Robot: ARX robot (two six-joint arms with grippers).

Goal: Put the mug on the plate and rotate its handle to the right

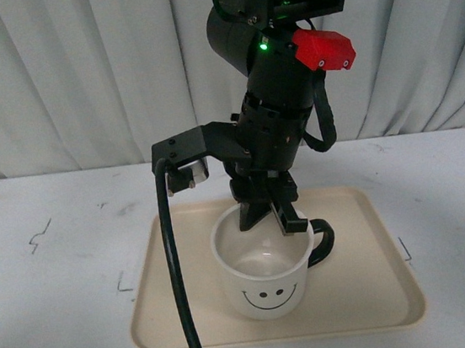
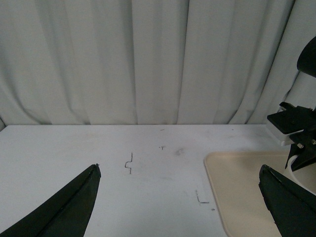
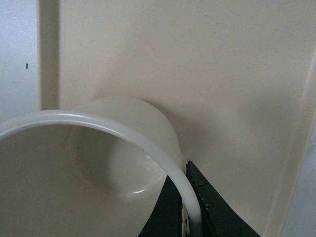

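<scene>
The cream-white mug (image 1: 263, 282) with a black smiley face stands upright on the beige plate (image 1: 383, 291), near its middle. Its black handle (image 1: 324, 243) points to the right and slightly back. My right gripper (image 1: 267, 217) comes down from above and is shut on the mug's far rim, one finger inside and one outside. In the right wrist view the mug's rim (image 3: 148, 145) runs between the two black fingers (image 3: 212, 207), with the plate (image 3: 222, 74) beneath. My left gripper (image 2: 180, 207) is open over the bare table, with a corner of the plate (image 2: 237, 192) between its tips.
The white table (image 1: 59, 280) surrounds the plate, with small pen marks (image 1: 41, 236) on it. A grey curtain (image 1: 76, 74) hangs behind. A black cable (image 1: 179, 291) drops from the right arm across the plate's left side.
</scene>
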